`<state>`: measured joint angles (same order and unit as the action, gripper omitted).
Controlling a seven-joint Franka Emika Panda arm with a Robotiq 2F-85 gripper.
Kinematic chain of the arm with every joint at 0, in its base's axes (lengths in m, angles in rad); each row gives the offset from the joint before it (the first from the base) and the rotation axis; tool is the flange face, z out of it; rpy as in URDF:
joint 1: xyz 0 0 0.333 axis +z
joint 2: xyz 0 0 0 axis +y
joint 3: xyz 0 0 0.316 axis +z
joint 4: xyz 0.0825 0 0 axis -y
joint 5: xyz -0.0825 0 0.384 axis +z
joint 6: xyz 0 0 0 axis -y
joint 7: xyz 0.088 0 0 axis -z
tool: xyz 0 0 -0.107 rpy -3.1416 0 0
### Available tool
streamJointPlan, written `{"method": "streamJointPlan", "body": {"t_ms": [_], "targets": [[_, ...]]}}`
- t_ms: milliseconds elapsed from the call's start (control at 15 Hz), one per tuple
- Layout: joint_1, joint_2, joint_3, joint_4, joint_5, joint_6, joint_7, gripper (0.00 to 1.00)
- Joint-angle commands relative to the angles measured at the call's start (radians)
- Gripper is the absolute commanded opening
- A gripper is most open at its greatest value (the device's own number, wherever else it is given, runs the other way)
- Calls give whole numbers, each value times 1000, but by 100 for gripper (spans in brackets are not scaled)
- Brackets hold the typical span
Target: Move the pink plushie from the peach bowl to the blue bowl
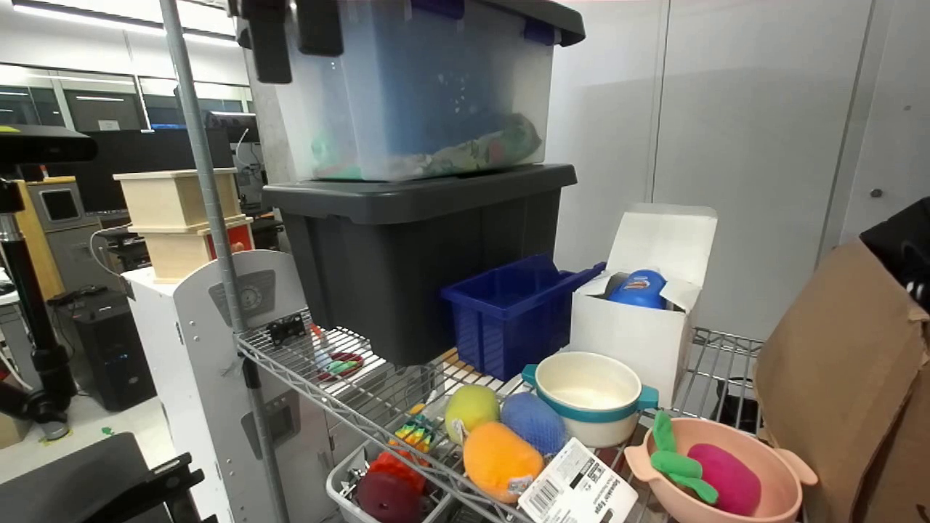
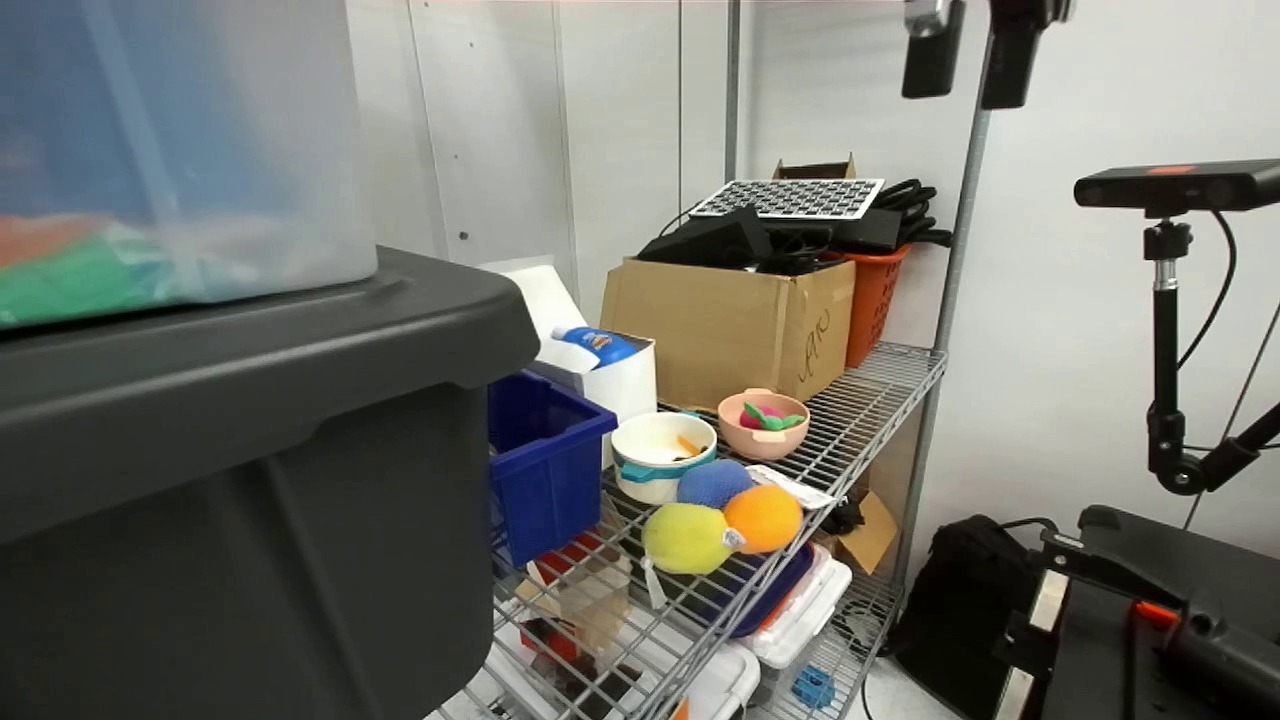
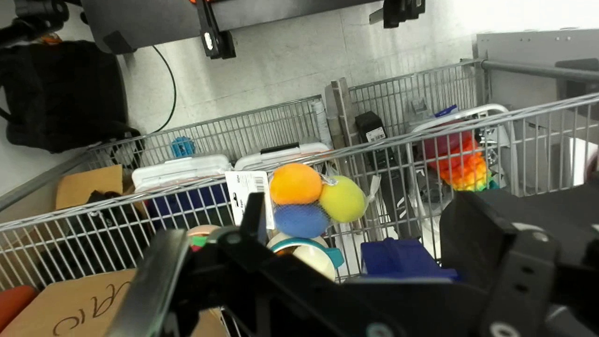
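Note:
The pink plushie with green leaves lies in the peach bowl on the wire shelf. In an exterior view the plushie and the peach bowl also show. In the wrist view the peach bowl is mostly hidden behind a finger. No bright blue bowl shows. A cream bowl with a teal band and handles stands beside the peach bowl; it also shows in the wrist view. My gripper is open and empty, high above the shelf; its fingers stand wide apart in the wrist view.
Orange, yellow-green and blue toys lie by the cream bowl with a white tag. A dark blue bin, stacked totes, a white box and a cardboard box border the bowls.

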<state>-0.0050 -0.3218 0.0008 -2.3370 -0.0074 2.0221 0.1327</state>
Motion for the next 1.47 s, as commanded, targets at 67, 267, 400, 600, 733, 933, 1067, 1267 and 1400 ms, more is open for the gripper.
{"method": "streamJointPlan", "body": {"t_ms": [67, 267, 400, 600, 733, 933, 1067, 1267, 1400], "targets": [[-28, 175, -25, 120, 6, 43, -25, 100], [-44, 289, -43, 200, 0, 80, -21, 100], [-52, 358, -54, 266, -2, 91, -17, 100], [-55, 455, -62, 364, -3, 110, 2, 100], [-51, 528, -64, 443, 1, 132, 31, 100], [-44, 641, -66, 581, 5, 153, 73, 100], [-40, 724, -71, 684, -2, 169, 104, 100], [-35, 844, -79, 830, -10, 171, 128, 100], [-33, 915, -84, 915, -15, 168, 135, 100]]}}
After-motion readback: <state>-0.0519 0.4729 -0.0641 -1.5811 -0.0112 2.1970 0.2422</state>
